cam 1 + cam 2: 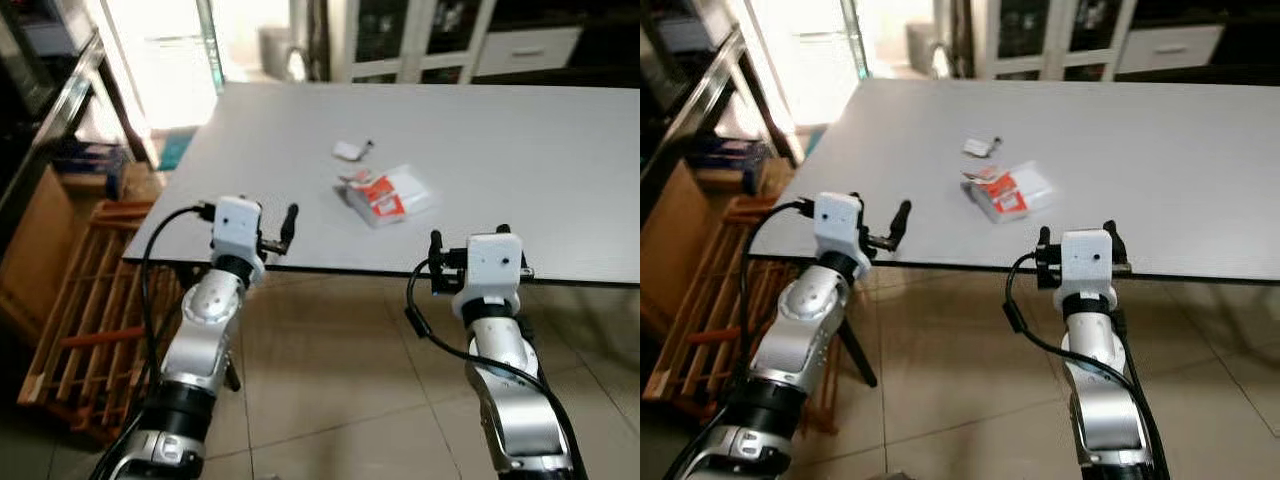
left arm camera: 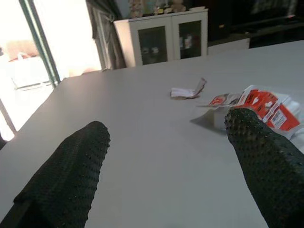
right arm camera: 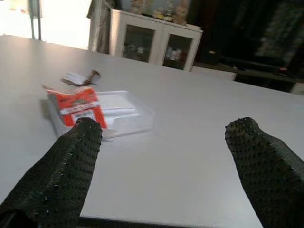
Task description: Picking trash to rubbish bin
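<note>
Wooden slat rack (image 1: 85, 300) on the floor far left. Left gripper (image 1: 285, 232) at the grey table (image 1: 560, 150) near edge, fingers spread wide, holding nothing. Trash mid-table, beyond both grippers: small crumpled wrapper (image 1: 350, 150), then clear plastic package with red label (image 1: 392, 195) just nearer. Right gripper (image 3: 166, 156) at the edge too, wide open, empty. No bin visible. Risk: the package looks thin and slick, so a shallow pinch may skid it away; the flat wrapper could slip out.
</note>
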Controlling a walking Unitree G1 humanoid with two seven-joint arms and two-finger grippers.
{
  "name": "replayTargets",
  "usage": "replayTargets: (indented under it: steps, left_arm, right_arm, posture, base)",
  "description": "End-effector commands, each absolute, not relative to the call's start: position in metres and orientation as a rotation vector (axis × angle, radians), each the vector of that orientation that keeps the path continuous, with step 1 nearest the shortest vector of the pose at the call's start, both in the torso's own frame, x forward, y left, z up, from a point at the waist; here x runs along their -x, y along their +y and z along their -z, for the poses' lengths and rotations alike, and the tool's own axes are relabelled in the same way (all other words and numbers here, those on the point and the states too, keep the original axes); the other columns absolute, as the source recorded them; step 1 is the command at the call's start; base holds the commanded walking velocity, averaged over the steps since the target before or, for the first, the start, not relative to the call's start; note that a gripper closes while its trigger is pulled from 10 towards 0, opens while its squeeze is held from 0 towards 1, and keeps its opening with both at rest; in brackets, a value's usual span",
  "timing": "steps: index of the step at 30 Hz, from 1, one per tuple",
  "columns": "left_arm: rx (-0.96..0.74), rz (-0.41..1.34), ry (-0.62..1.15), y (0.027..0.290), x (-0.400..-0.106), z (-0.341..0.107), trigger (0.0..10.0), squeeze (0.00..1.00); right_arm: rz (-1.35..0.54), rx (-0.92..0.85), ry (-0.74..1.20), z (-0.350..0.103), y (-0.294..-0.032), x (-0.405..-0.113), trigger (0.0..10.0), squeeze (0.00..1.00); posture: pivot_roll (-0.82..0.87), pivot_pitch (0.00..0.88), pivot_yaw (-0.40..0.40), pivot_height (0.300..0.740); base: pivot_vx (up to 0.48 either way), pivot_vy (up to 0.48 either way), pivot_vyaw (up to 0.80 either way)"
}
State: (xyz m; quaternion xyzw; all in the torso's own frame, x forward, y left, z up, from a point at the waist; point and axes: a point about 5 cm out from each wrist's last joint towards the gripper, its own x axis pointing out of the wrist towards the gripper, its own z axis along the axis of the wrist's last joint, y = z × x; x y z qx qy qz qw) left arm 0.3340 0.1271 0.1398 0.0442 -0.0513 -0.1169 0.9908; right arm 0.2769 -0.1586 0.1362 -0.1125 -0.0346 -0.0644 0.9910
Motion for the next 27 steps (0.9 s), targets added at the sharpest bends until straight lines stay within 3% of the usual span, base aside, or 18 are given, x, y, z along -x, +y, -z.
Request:
replayTargets:
  steps: [1,9,27]
  left_arm:
    - [-0.066,0.248,-0.123,0.1227,-0.3322,-0.1434,10.0,0.0]
    - [-0.067,0.268,-0.145,0.1192,-0.3327,-0.1471,10.0,0.0]
    - [-0.078,0.272,-0.142,0.1179,-0.3332,-0.1467,10.0,0.0]
  right_arm:
    - [0.135,0.238,-0.076,-0.1375,-0.1603,-0.2768,10.0,0.55]
    - [0.131,0.236,-0.081,-0.1382,-0.1593,-0.2784,10.0,0.55]
    - [0.118,0.234,-0.078,-0.1374,-0.157,-0.2782,10.0,0.56]
  posture:
    - [-0.04,0.064,0.043,0.74]
    - [-0.04,0.059,0.044,0.74]
    - [-0.04,0.057,0.048,0.74]
  base:
    - [0.0,0.0,0.0]
    - [0.083,0.0,0.0]
    - [0.468,0.0,0.0]
